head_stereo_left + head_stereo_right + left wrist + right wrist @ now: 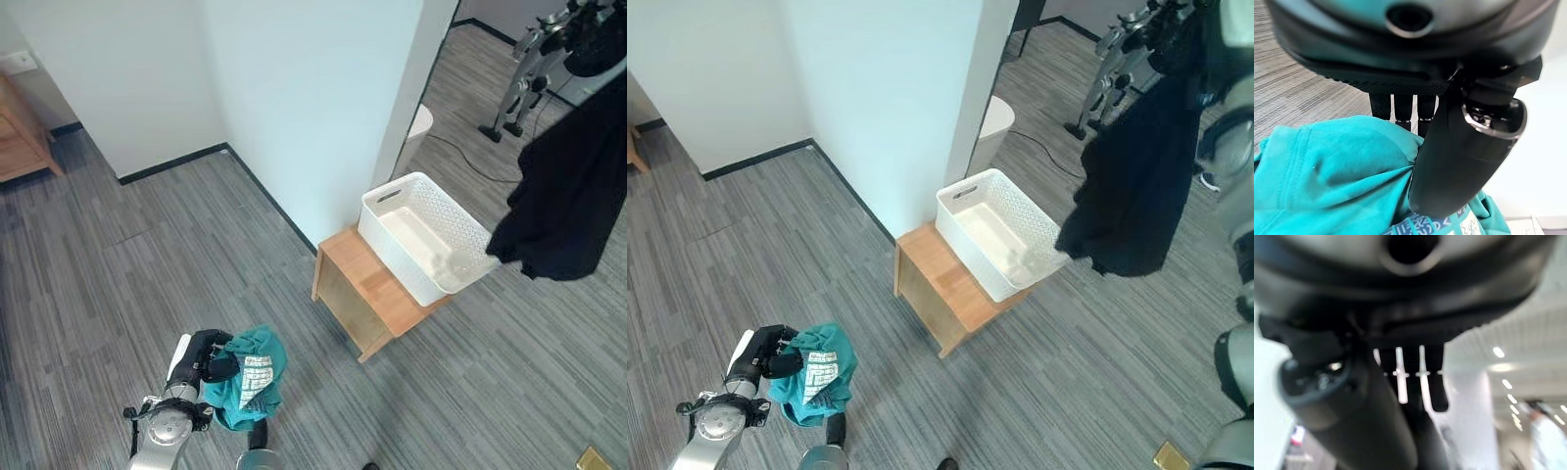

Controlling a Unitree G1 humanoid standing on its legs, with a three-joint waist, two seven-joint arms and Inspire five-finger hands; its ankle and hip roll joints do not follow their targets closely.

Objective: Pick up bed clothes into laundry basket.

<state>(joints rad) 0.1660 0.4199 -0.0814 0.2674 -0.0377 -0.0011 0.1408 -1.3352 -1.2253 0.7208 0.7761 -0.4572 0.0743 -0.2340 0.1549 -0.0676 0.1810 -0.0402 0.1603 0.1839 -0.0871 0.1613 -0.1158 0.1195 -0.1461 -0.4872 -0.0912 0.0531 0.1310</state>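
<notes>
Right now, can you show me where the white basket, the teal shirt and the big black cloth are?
white laundry basket (404, 193): left eye view, its far rim.
teal shirt (265, 350): left eye view, its upper fold.
black garment (573, 196): left eye view, its hanging middle.

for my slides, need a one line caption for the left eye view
Left hand grips a teal garment; a black garment hangs over the white laundry basket.

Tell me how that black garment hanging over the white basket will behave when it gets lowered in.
Probably floppy: the black garment hangs in long loose folds from high up, its lower edge by the white basket's near corner. It will likely crumple rather than hold shape, and part may drape over the rim. The basket sits at the wooden stool's end, overhanging it, so a snagged pull might tip it.
</notes>
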